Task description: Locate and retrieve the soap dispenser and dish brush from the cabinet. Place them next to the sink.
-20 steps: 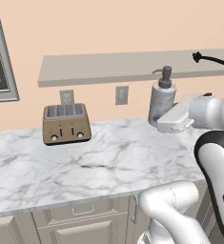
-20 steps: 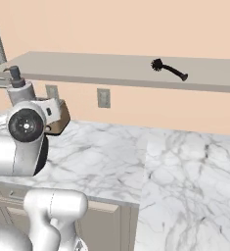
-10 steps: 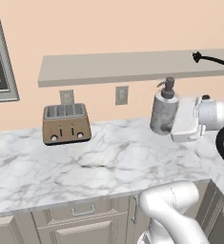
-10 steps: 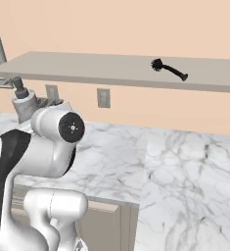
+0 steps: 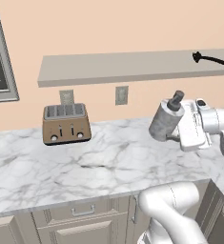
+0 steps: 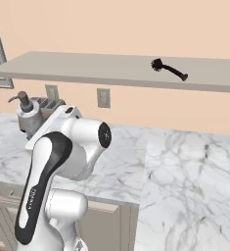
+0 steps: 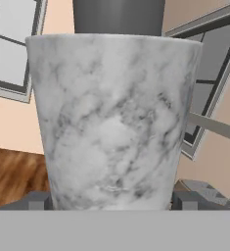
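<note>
The soap dispenser (image 5: 165, 119) is a grey-white marbled bottle with a dark pump top. It hangs tilted above the right part of the marble counter, held by my gripper (image 5: 173, 138), which is shut on its body. In the right base view the soap dispenser (image 6: 27, 114) shows at the left behind my arm. The hand view has the soap dispenser (image 7: 114, 122) close up between the fingertips (image 7: 37, 201). On the right end of the grey-beige cabinet shelf (image 5: 123, 66) lies the black dish brush (image 5: 210, 59), also seen as the dish brush (image 6: 168, 70) on the shelf (image 6: 87, 66). The sink is out of view.
A brown four-slot toaster (image 5: 66, 124) stands at the back left of the counter (image 5: 94, 162). Two wall outlets (image 5: 121, 95) sit under the shelf. A window frame (image 5: 1, 57) is at the far left. Cream cupboard fronts (image 5: 85, 217) run below the counter.
The arm has swung the soap dispenser down, away from the shelf, and tilted it. The dish brush and toaster have not moved.
</note>
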